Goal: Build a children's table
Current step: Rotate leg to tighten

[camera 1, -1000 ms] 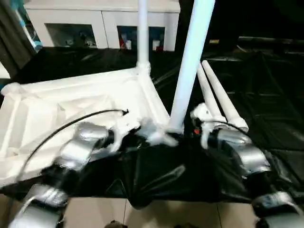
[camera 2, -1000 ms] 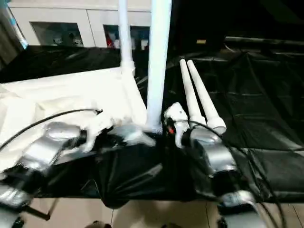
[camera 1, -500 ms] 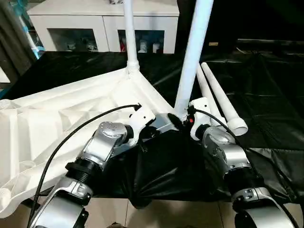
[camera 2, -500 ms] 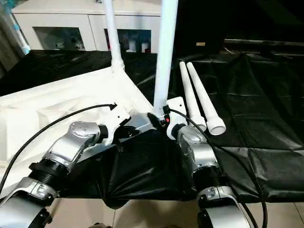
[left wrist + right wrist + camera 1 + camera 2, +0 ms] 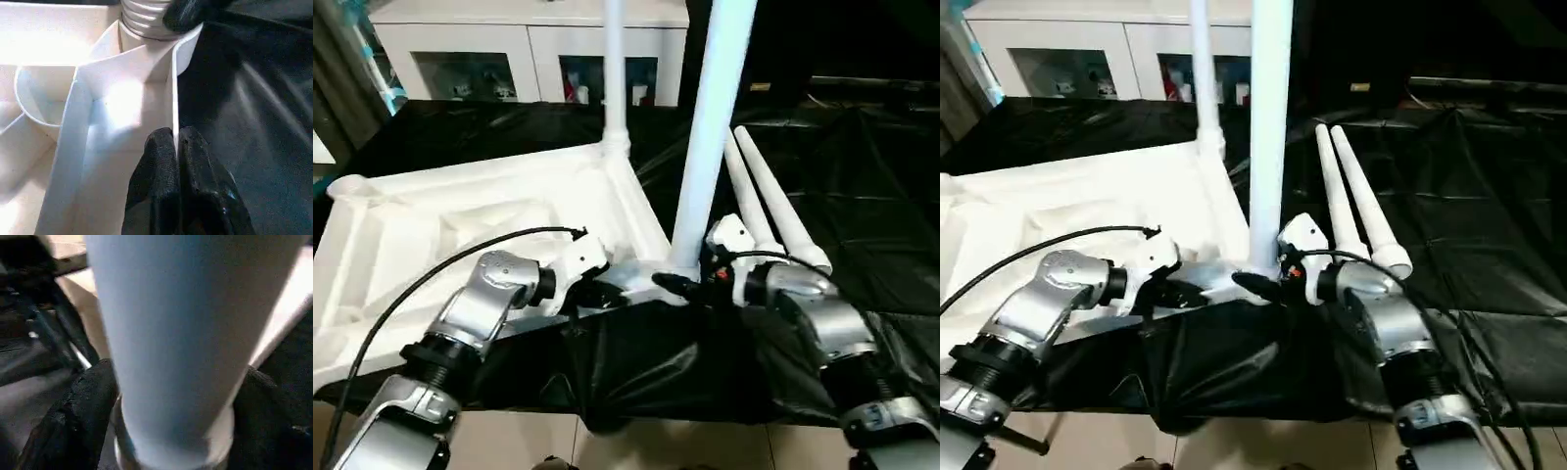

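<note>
White plastic is lying across the black cloth (image 5: 862, 166): the table top (image 5: 460, 225) is resting ribs-up, reaching from the scene's centre out toward nine o'clock. One leg (image 5: 614, 69) is standing in the far corner socket at about twelve o'clock. A second leg (image 5: 710, 127) is rising, slightly tilted, from the near corner socket, just in front of the robot. Two spare legs (image 5: 769, 206) are lying side by side on the cloth at two o'clock, touching each other.

The left gripper (image 5: 177, 147) is pinching the top's thin edge wall beside the near socket, fingers nearly together on it. The right gripper (image 5: 171, 396) is reaching in with its fingers (image 5: 83, 411) spread wide on either side of the second leg's base, flanking it; a firm squeeze is not showing.

The second leg is apparently being seated. Next, the right gripper probably needs to turn or press it home while the left is steadying the top, then fetch a spare leg.
</note>
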Available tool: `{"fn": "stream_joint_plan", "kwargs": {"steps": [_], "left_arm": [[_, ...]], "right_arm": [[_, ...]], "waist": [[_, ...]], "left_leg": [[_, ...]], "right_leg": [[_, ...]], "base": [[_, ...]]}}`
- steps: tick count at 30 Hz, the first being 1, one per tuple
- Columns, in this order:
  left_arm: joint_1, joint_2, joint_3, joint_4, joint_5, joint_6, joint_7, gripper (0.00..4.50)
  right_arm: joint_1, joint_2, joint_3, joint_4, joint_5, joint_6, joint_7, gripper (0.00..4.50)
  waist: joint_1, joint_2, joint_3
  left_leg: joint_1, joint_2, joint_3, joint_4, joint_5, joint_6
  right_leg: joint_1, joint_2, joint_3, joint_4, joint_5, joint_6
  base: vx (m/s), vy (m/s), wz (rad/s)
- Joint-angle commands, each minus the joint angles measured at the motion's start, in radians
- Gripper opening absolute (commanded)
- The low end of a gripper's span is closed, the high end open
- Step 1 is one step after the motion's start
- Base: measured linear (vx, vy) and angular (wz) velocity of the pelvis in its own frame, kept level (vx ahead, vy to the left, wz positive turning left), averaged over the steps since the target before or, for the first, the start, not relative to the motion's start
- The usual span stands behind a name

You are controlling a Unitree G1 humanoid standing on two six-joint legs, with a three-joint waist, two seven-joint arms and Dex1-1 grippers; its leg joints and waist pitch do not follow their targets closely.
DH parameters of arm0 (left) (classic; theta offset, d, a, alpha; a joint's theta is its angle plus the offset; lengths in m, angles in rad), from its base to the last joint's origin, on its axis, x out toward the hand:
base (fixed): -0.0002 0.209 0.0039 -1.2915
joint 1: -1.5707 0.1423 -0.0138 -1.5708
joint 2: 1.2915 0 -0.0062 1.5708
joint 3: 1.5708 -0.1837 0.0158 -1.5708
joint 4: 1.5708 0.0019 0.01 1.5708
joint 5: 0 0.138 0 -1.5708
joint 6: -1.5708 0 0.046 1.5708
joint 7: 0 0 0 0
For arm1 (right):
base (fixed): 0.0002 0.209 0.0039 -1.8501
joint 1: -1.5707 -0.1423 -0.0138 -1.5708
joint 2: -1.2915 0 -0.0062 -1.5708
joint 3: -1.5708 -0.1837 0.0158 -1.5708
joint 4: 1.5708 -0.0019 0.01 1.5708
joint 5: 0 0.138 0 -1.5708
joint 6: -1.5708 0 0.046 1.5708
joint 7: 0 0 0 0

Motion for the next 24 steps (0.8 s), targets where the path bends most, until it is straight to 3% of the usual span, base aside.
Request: {"fn": "stream_joint_plan", "kwargs": {"steps": [1,12,13,16,17,18,20,21,22,24], "left_arm": [[0.003,0.013,-0.015,-0.037,-0.021,-0.016,-0.051,0.0],[-0.003,0.015,-0.01,-0.024,-0.02,-0.028,-0.054,0.0],[-0.009,0.004,-0.008,-0.012,-0.002,-0.028,-0.006,0.0],[-0.016,-0.006,-0.006,0.0,0.01,-0.026,0.027,0.0],[-0.027,-0.021,0.0,0.019,0.022,-0.018,0.066,0.0],[-0.044,-0.048,0.011,0.047,0.033,-0.01,0.125,0.0],[-0.074,-0.097,0.029,0.091,0.046,0.007,0.218,0.0],[-0.091,-0.127,0.033,0.114,0.056,0.014,0.27,0.0],[-0.104,-0.154,0.036,0.132,0.062,0.024,0.312,0.0],[-0.127,-0.209,0.041,0.161,0.068,0.041,0.387,0.0]], "right_arm": [[0.014,-0.02,0.018,-0.028,0.011,-0.012,0.042,3.52],[0.03,-0.014,0.029,-0.051,0.03,0.029,0.088,2.82],[0.033,0.019,0.0,-0.031,0.033,0.025,0.007,2.79],[0.035,0.041,-0.018,-0.021,0.036,0.034,-0.041,2.78],[0.035,0.063,-0.031,-0.005,0.028,0.042,-0.099,2.78],[0.038,0.093,-0.043,0.018,0.009,0.032,-0.179,2.77],[0.044,0.146,-0.066,0.051,-0.004,0.045,-0.292,2.77],[0.043,0.181,-0.079,0.081,-0.018,0.045,-0.377,2.77],[0.039,0.208,-0.088,0.106,-0.028,0.048,-0.442,2.77],[0.025,0.262,-0.105,0.16,-0.048,0.048,-0.573,2.76]], "waist": [[0.0,-0.006,-0.072],[0.002,-0.009,-0.075],[0.002,-0.008,-0.074],[-0.001,-0.009,-0.072],[-0.004,-0.015,-0.071],[-0.004,-0.01,-0.071],[-0.004,-0.013,-0.07],[-0.006,-0.014,-0.069],[-0.006,-0.009,-0.068],[-0.009,-0.011,-0.067]], "left_leg": [[0.01,0.018,0.002,-0.062,-0.191,0.08],[0.008,0.017,0.002,-0.061,-0.164,0.083],[0.008,0.017,0.002,-0.061,-0.167,0.081],[0.007,0.016,0.001,-0.063,-0.176,0.071],[0.009,0.016,0.003,-0.064,-0.186,0.064],[0.012,0.015,0.002,-0.064,-0.19,0.053],[0.015,0.013,0.003,-0.065,-0.205,0.039],[0.011,0.013,0.001,-0.067,-0.199,0.034],[0.012,0.011,0.002,-0.067,-0.205,0.032],[0.018,0.009,0.0,-0.069,-0.241,0.017]], "right_leg": [[0.056,-0.062,0.043,-0.07,-0.172,-0.237],[0.056,-0.061,0.042,-0.065,-0.143,-0.24],[0.055,-0.062,0.042,-0.067,-0.15,-0.238],[0.056,-0.062,0.043,-0.069,-0.176,-0.229],[0.053,-0.062,0.043,-0.073,-0.201,-0.222],[0.051,-0.063,0.043,-0.075,-0.221,-0.217],[0.049,-0.064,0.043,-0.082,-0.268,-0.201],[0.052,-0.064,0.043,-0.081,-0.276,-0.194],[0.049,-0.064,0.043,-0.084,-0.286,-0.189],[0.047,-0.065,0.04,-0.091,-0.36,-0.167]], "base": [[0.0,0.0,0.0],[0.0,0.0,0.0],[0.0,0.0,0.0],[0.0,0.0,0.0],[0.0,0.0,0.0],[0.0,0.0,0.0],[0.0,0.0,0.0],[0.0,0.0,0.0],[0.0,0.0,0.0],[0.0,0.0,0.0]]}}
